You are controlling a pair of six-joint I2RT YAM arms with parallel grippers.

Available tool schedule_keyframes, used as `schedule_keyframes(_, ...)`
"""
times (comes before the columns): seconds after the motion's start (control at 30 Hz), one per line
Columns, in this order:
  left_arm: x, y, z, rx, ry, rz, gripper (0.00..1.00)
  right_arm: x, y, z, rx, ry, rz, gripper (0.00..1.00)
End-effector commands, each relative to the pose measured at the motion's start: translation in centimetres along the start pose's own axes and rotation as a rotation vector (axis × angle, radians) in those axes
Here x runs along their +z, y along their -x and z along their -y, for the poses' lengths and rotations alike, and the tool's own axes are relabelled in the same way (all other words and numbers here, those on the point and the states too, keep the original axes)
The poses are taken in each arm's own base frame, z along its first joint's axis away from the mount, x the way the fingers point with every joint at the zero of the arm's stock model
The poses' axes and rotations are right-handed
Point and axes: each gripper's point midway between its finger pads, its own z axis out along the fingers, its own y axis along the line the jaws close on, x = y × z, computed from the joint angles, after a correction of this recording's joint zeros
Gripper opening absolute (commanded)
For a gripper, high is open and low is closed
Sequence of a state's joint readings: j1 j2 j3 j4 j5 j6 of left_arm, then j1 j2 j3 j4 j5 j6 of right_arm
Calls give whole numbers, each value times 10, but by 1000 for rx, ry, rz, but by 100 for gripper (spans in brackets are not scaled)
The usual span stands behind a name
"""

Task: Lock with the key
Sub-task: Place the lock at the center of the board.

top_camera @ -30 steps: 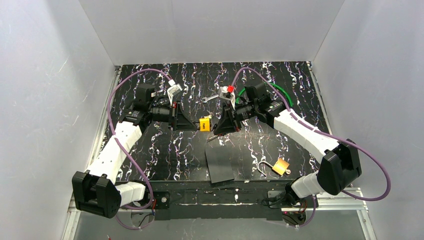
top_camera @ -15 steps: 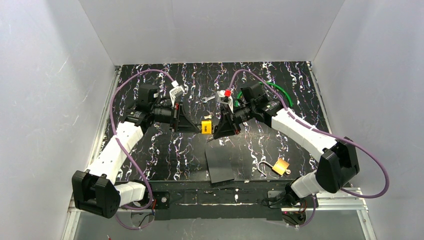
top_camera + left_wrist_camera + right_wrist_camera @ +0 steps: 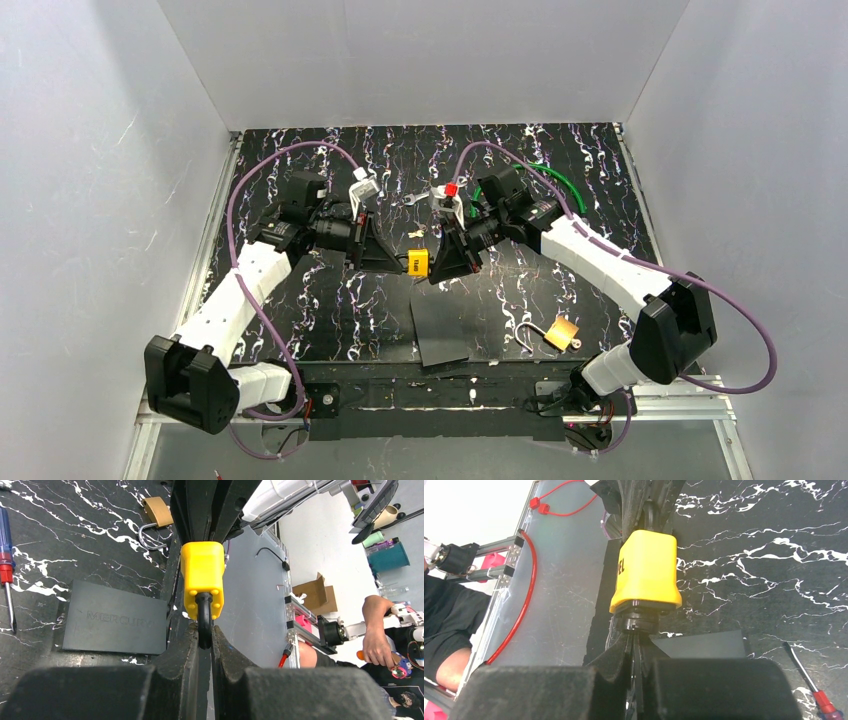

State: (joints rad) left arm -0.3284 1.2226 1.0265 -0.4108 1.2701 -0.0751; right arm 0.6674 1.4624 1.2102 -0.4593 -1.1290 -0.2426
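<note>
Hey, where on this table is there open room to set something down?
Bare mat lies front left, between the left arm and the black box, and along the back edge behind both arms. Crowded: the centre, where left claw and right claw clamp the yellow padlock, and front right by the brass padlock.

1. The key (image 3: 639, 621) is showing only a dark stub pinched in the right gripper (image 3: 634, 639); its blade is hiding inside the yellow padlock (image 3: 646, 575).
2. The shackle (image 3: 204, 620) is vanishing between the fingers of the left gripper (image 3: 204, 640), its lower end unseen.
3. The screwdriver (image 3: 821, 700) is running off the right wrist view's bottom edge.
4. The brass padlock (image 3: 156, 511) is lying partly behind the right gripper's fingers.
5. From above, the key is looking too small to make out.
</note>
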Motion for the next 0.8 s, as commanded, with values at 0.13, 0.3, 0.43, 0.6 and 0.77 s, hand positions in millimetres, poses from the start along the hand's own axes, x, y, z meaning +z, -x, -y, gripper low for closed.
schedule_keyframes(0.13, 8, 0, 4, 25, 3, -47, 0, 8, 24, -11, -119, 37, 18, 8)
schedule_keyframes(0.3, 15, -10, 3, 56, 19, -103, 0, 11, 25, -12, -123, 45, 11, 7)
schedule_keyframes(0.43, 21, -18, 1, 41, 19, -140, 0, 15, 25, -14, -135, 49, -6, 6)
schedule_keyframes(0.6, 30, -26, 1, 36, 8, -177, 0, 22, 22, -18, -147, 61, -28, 4)
schedule_keyframes(0.77, 40, -37, 3, 28, -11, -224, 0, 26, 25, -22, -161, 78, -33, 3)
